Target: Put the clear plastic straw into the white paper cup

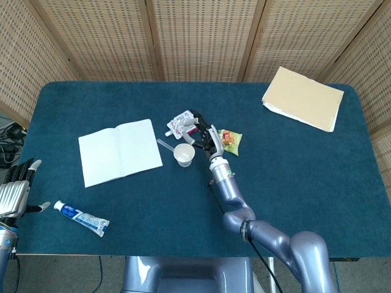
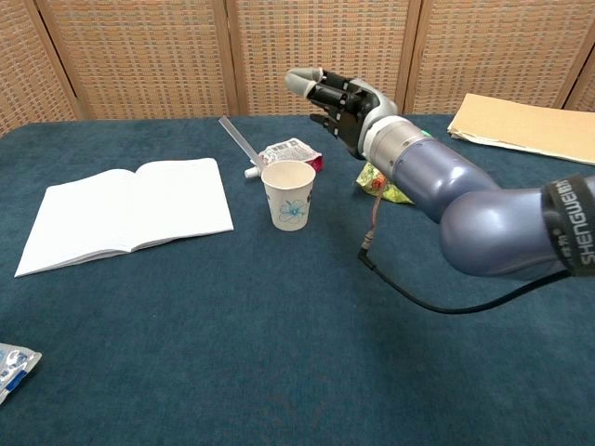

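The white paper cup stands upright mid-table. The clear plastic straw has its lower end inside the cup and leans out over the rim toward the left. My right hand hovers just right of and behind the cup, fingers apart, holding nothing and apart from the straw. My left hand is off the table's left edge, fingers spread and empty; only the head view shows it.
An open notebook lies left of the cup. A red-and-white pouch sits just behind it, a green snack packet under my right forearm. Toothpaste tube near front left; tan folder far right.
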